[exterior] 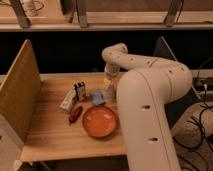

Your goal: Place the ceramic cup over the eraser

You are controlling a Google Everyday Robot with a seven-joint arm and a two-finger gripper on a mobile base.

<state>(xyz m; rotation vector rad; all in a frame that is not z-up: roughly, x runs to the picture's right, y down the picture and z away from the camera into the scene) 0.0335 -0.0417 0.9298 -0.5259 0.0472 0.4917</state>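
Gripper: we spot the gripper [110,80] at the far side of the table [50,136], on the end of the white arm [150,70].
Grip: we cannot tell how it stands.
Ceramic cup: the ceramic cup [107,87] is right at the gripper's tip, pale and small. We cannot tell whether it rests on the wood.
Blue block: the blue block [97,97] lies flat, just beside the cup at its 7 o'clock.
Orange plate: the orange plate [100,121] lies at 6 o'clock from the block.
Others: from the plate, a dark box [80,91] stands at 11 o'clock and a red-brown piece [75,114] lies at 9.

Table [50,135] carries orange plate [100,121]; gripper [108,83] over its rear
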